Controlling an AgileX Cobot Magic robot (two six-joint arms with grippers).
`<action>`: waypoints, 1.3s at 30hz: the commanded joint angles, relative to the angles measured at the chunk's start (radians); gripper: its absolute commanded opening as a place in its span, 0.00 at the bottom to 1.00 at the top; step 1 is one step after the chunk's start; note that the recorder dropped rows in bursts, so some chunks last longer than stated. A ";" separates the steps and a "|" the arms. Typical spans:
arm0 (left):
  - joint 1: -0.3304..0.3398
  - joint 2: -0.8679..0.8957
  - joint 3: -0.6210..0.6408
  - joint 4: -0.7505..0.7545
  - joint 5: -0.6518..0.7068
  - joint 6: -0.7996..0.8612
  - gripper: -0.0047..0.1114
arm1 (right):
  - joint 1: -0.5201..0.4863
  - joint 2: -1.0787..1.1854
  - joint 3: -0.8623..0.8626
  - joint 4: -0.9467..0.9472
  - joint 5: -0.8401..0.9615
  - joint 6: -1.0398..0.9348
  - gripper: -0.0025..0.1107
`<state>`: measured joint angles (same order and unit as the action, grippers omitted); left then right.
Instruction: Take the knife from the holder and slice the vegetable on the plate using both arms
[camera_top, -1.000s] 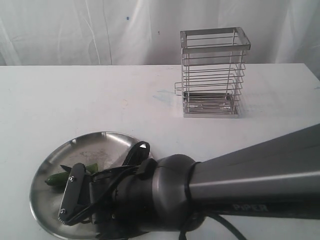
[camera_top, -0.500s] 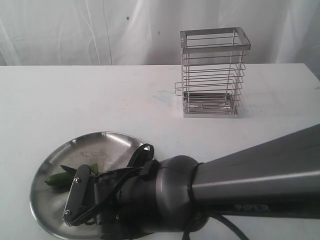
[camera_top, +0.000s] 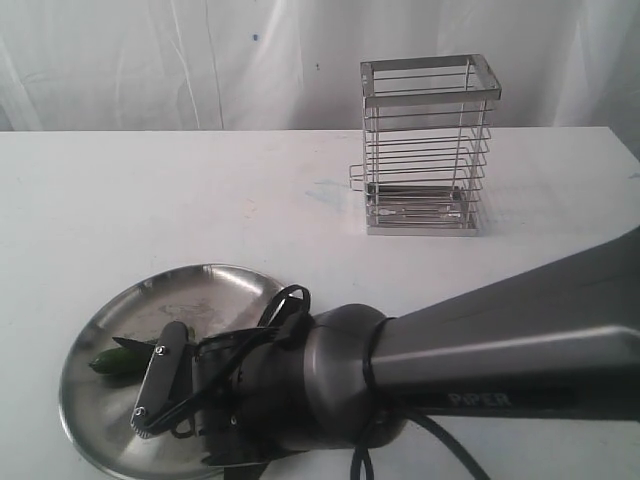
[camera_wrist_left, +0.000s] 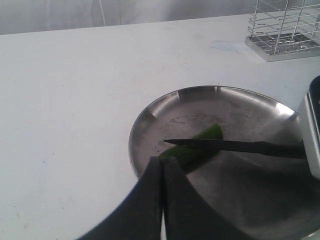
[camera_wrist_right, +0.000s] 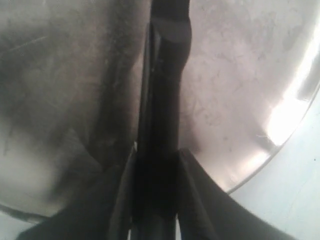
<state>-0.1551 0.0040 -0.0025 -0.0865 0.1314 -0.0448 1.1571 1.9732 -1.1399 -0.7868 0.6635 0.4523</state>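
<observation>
Plate (camera_top: 205, 288) dull scuffed steel; holder (camera_top: 425, 150) shiny wire (vegetable (camera_wrist_left: 207, 135) glossy).

right arm (camera_top: 480, 350) across plate (camera_top: 200, 271), open tabletop (camera_top: 150, 200)

Tabletop (camera_top: 180, 210): white, flat, spread wide across the view.
Backdrop (camera_top: 140, 70): white cloth, softly creased, hung behind the tabletop's far edge.
Smudge (camera_top: 322, 192): faint bluish mark on the tabletop.
Speck (camera_top: 255, 37): tiny blue dot on the backdrop.

Bright, even light; the white table (camera_top: 150, 200) nearly washes out, shadows faint; the right arm (camera_top: 500, 350), lower right of the exterior frame, looks soft; close up in the right wrist view, the plate (camera_wrist_right: 235, 65) glares, blurred and dim.
</observation>
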 joint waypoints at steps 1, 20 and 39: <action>-0.006 -0.004 0.003 -0.009 0.000 -0.001 0.04 | -0.012 -0.018 -0.026 0.001 0.005 0.001 0.11; -0.006 -0.004 0.003 -0.009 0.000 -0.001 0.04 | -0.166 -0.274 -0.042 1.205 -0.044 -0.134 0.10; -0.006 -0.004 0.003 -0.009 0.000 -0.001 0.04 | -0.203 -0.244 0.129 1.388 -0.179 -0.340 0.10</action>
<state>-0.1551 0.0040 -0.0025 -0.0865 0.1314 -0.0448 0.9596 1.7142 -1.0326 0.6196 0.4951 0.1446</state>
